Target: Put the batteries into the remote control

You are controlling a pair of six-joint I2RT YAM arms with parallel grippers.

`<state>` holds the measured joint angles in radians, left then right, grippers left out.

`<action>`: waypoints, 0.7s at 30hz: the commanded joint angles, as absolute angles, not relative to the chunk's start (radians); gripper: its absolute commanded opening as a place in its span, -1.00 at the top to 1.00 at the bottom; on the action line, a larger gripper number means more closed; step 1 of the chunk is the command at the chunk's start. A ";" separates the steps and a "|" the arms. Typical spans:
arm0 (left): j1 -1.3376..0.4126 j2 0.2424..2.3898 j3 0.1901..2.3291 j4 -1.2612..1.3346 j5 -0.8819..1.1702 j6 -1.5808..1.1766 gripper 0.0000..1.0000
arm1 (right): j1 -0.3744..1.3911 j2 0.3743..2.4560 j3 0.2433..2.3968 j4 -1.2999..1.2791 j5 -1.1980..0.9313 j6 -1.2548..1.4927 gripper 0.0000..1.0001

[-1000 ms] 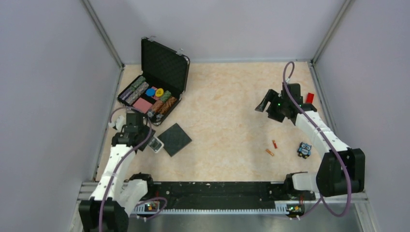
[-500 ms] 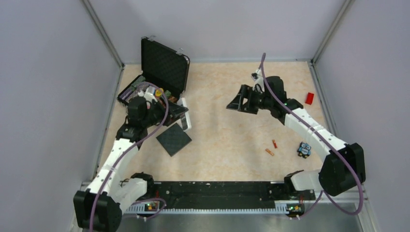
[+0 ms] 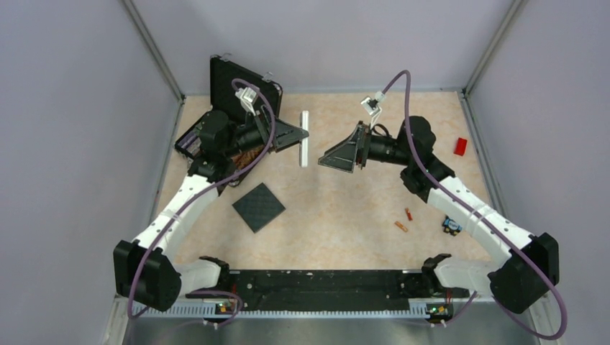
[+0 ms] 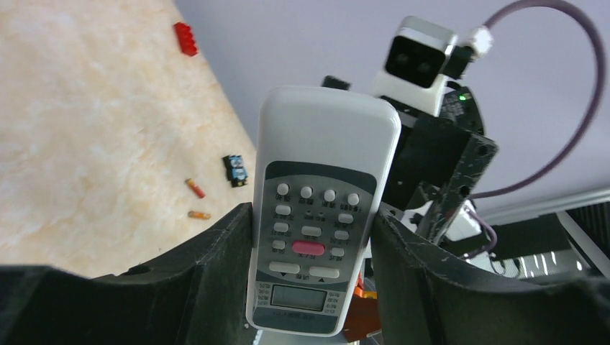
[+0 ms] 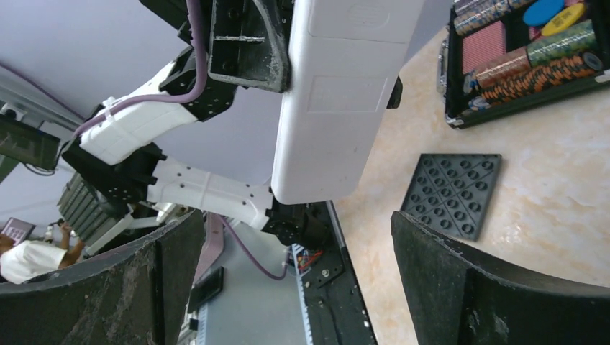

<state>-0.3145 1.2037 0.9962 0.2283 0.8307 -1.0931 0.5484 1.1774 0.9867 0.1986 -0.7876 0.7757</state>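
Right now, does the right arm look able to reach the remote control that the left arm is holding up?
Probably yes. The right tool is open and aimed at the plain back of the remote control, with nothing between them. The left tool grips the long sides only.

The marbled table carries a chip case, black pad, batteries, red block and blue toy.

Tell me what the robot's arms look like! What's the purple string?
The left arm and right arm are white tubes with black joints. The string is a purple cable along each. Their fingers are scuffed black wedges, plus white wrist cameras.
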 commanded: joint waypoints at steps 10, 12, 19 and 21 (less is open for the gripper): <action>-0.337 1.252 1.072 0.655 0.931 -1.347 1.00 | 0.637 1.243 1.028 0.500 -0.778 0.969 -0.98; -0.340 1.257 1.060 0.736 0.933 -1.401 1.00 | 0.640 1.255 1.031 0.515 -0.769 0.978 -0.98; -0.359 1.263 1.053 0.785 0.940 -1.424 1.00 | 0.647 1.286 1.055 0.537 -0.712 1.001 -0.95; -0.367 1.262 1.047 0.782 0.938 -1.415 1.00 | 0.650 1.293 1.061 0.525 -0.693 1.002 -0.93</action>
<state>-0.3504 1.2671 1.0363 0.6788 0.9192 -1.3972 0.6338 1.2800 1.0031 0.4721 -0.7464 0.9909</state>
